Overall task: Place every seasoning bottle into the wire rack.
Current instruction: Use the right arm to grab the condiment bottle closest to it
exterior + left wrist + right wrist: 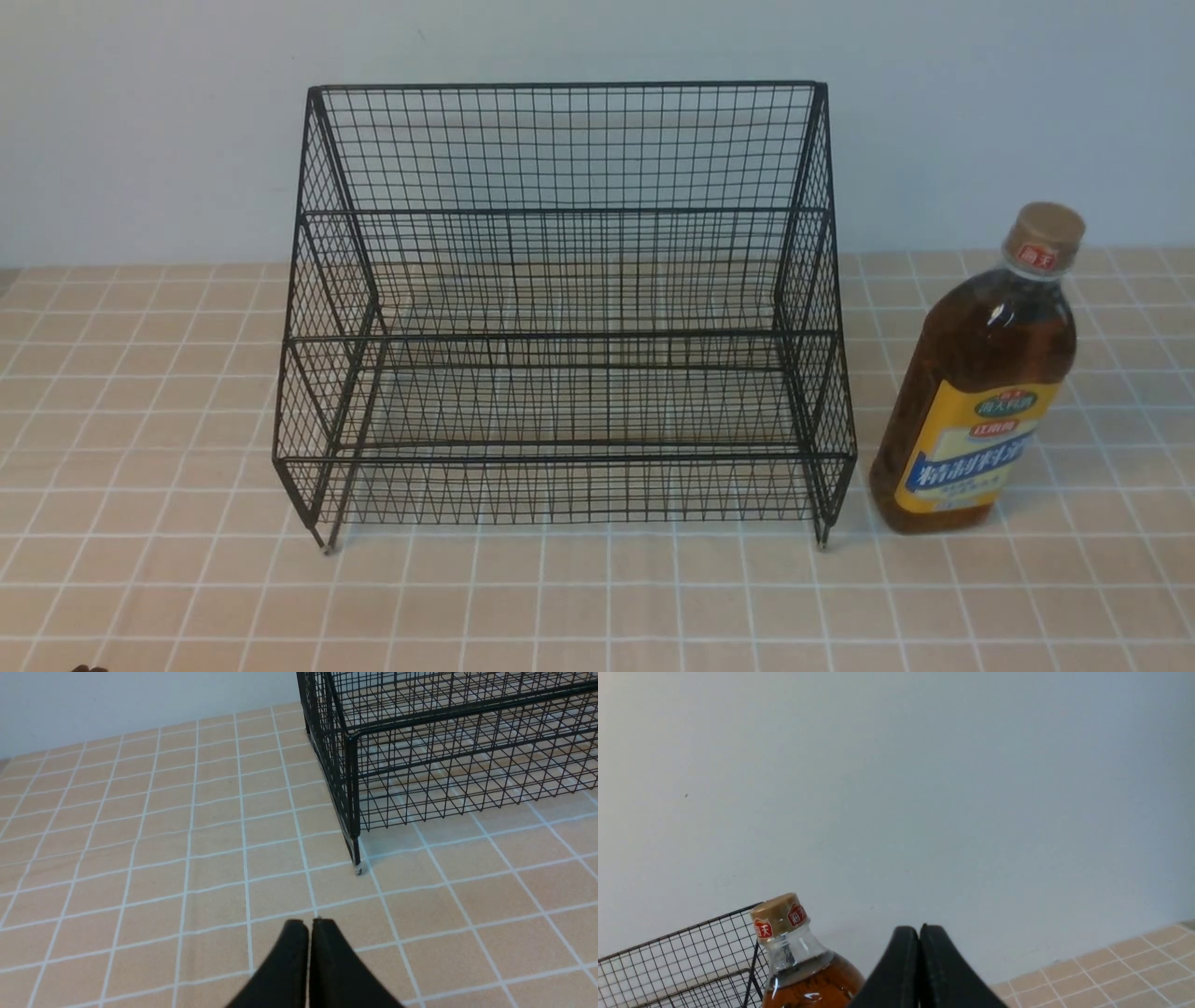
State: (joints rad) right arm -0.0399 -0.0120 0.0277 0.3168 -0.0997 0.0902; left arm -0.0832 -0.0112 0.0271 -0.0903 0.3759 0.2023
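The seasoning bottle stands upright on the tiled table just right of the wire rack; it holds amber-brown liquid, with a tan cap and a yellow label. Both tiers of the black rack hold nothing. Only a dark tip of my left gripper shows in the front view, at the bottom left edge. In the left wrist view my left gripper is shut and empty, low over the tiles, short of the rack's front corner foot. In the right wrist view my right gripper is shut and empty, beside the bottle's neck and apart from it, with the rack behind.
A pale wall runs close behind the rack. The peach tiled tabletop stretches in front of the rack and to its left.
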